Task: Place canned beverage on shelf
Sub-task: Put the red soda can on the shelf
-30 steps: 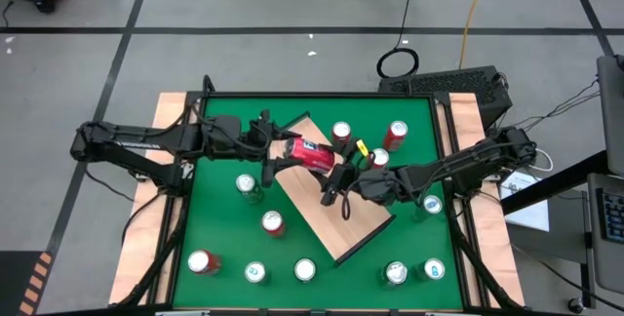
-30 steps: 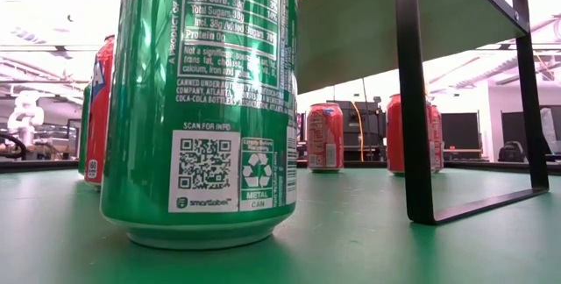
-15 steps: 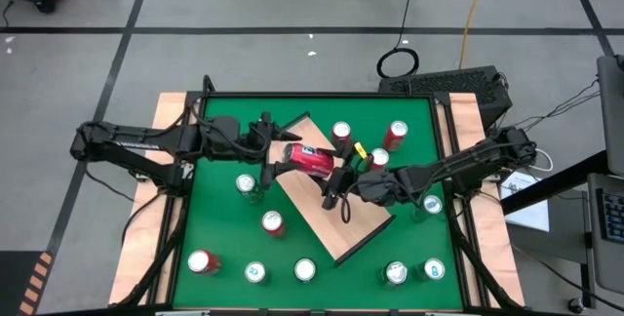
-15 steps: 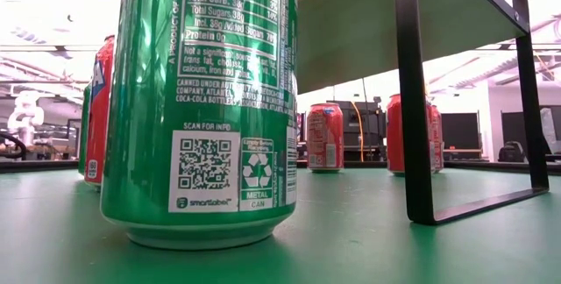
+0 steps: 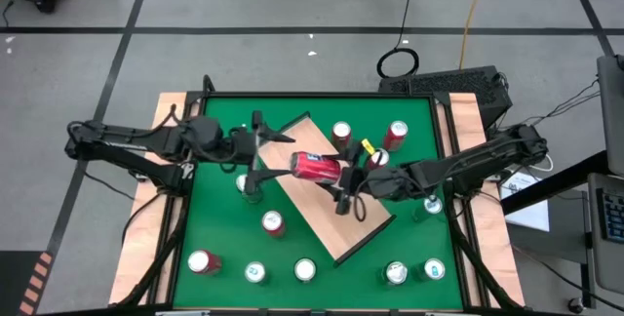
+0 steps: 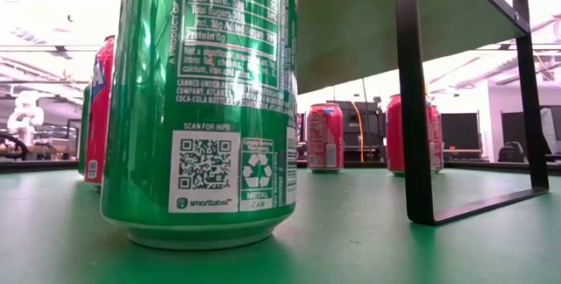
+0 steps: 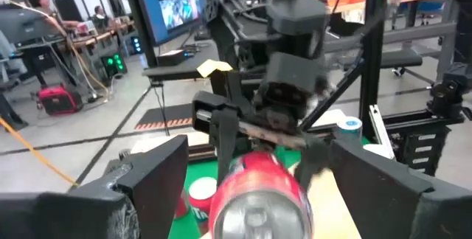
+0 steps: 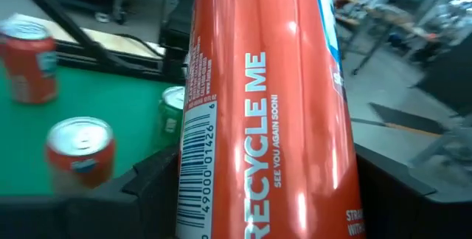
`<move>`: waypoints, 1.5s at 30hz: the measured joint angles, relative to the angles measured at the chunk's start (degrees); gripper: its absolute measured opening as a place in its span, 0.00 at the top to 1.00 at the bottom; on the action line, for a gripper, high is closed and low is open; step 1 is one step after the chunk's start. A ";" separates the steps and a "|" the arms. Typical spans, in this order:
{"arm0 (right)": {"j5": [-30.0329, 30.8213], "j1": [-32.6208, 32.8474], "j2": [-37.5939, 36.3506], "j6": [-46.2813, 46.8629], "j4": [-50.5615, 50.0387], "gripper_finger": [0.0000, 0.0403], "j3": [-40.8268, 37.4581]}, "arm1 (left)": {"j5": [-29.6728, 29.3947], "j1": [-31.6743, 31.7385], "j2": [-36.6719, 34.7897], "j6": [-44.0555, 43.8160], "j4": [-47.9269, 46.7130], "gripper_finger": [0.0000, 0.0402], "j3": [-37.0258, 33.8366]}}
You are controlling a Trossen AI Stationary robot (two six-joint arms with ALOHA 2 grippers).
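A red can (image 5: 317, 167) lay on its side above the shelf (image 5: 331, 191), a wood-grain board set slantwise on the green surface (image 5: 219, 233). The right gripper (image 5: 343, 181) clasped the can, its fingers (image 8: 158, 169) closed against the can's sides. The left gripper (image 5: 259, 148) sat just beside the shelf's edge nearest its arm, fingers (image 7: 151, 180) spread apart, clear of the can. Other cans stood around the shelf.

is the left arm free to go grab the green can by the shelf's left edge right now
Probably yes. The left gripper has its jaws open, off the red can held by the right gripper, and the green can stands just below it, beside the shelf.
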 joint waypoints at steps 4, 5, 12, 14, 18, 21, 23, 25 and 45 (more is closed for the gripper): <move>-8.89 -1.05 -3.77 1.34 -3.51 0.28 -0.96 | 0.10 -0.84 -1.63 0.93 -2.13 0.20 0.00; -12.33 -1.69 -4.56 1.58 -3.33 0.28 -1.70 | 0.14 -1.07 -1.75 1.59 -2.46 0.20 0.00; -35.26 -7.97 -6.23 3.65 9.79 0.28 -9.98 | 1.84 -1.58 -1.55 8.77 -3.41 0.20 0.00; -40.65 -9.95 -5.52 3.67 15.83 0.28 -12.29 | 2.70 -1.58 -1.01 10.92 -2.97 0.20 0.00; -50.21 -13.90 -4.15 5.03 26.36 0.28 -15.54 | 4.53 -1.58 -0.26 12.23 -2.41 0.20 -0.02; -55.56 -15.85 -2.91 7.69 30.70 0.28 -16.35 | 4.93 -1.96 0.61 11.67 -2.19 0.20 -0.02; -57.81 -16.56 -1.97 8.68 32.17 0.28 -16.35 | 4.98 -2.51 1.32 11.09 -1.95 0.20 -0.02; -59.61 -16.77 -0.99 9.56 33.19 0.28 -16.35 | 5.27 -2.96 2.23 10.88 -0.33 0.20 -0.02; -60.11 -17.75 2.10 11.97 34.58 0.28 -16.39 | 5.76 -4.63 8.27 11.79 0.46 0.20 0.00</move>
